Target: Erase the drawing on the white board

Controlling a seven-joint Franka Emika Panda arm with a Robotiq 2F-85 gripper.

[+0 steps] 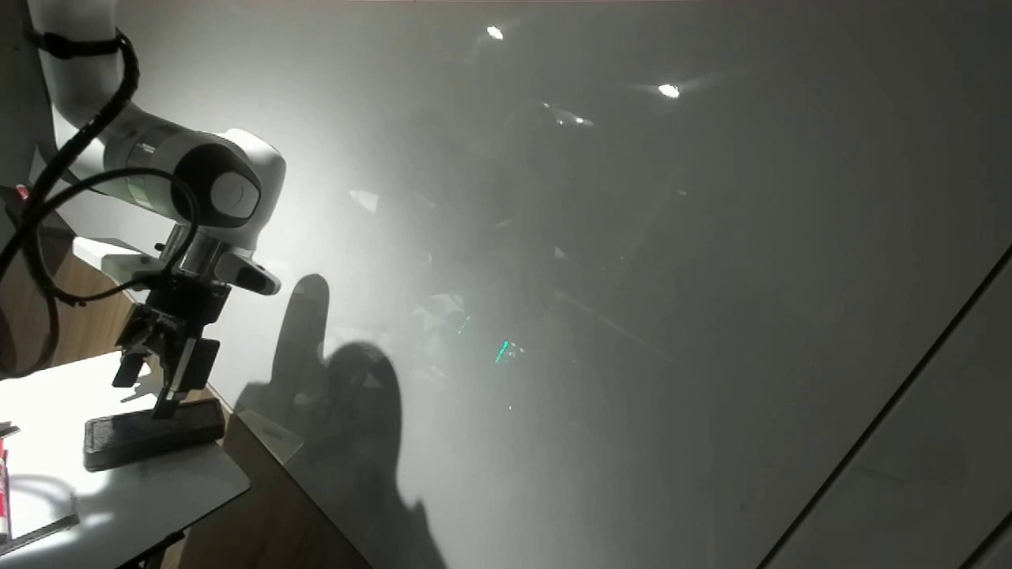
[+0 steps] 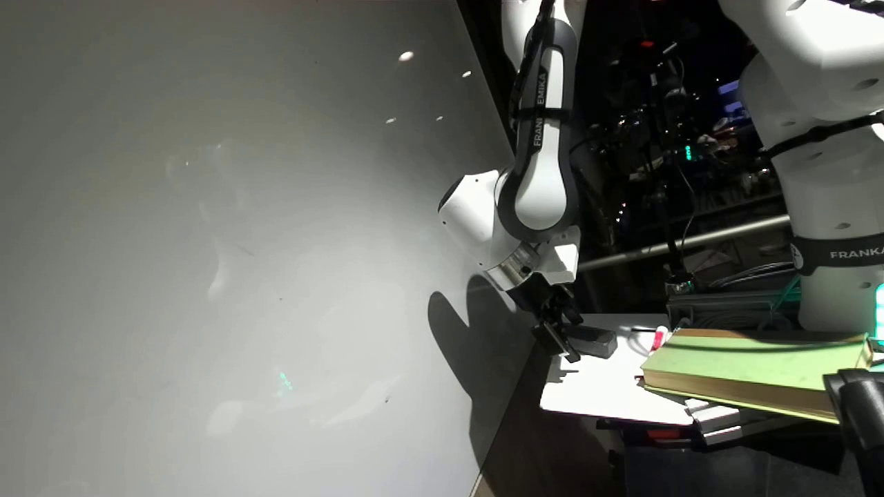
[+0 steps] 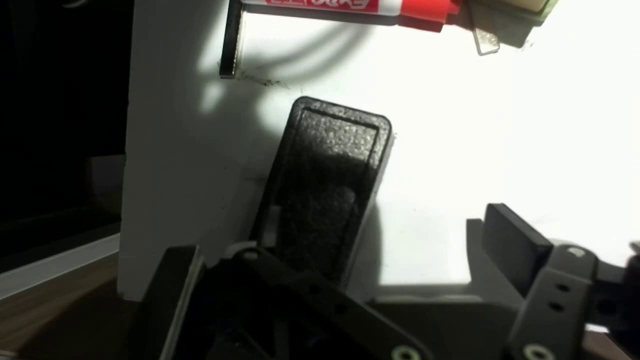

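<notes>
White board [image 1: 672,237] glossy, flat, grey-white, reflecting light; eraser [image 3: 340,135] black, pebbled, round-cornered block on white tabletop [image 3: 450,165]. White arm [image 2: 544,193] bent at wrist, angled down over tabletop. Gripper [image 3: 340,230] spread wide, nothing held, right by eraser; touching or not, can't tell. White board beside gripper, apart, in both exterior views.

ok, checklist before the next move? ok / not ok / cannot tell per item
1. Gripper open: ok, jaws apart, nothing held.
2. Black eraser on white table: ok, lying flat.
3. Eraser centred between jaws: not ok, looks off-centre in the wrist view.
4. Gripper clear of eraser: cannot tell, they overlap in both exterior views.
5. Red marker apart from eraser: ok.
6. Drawing located on white board: cannot tell, no clear outline among reflections.
</notes>
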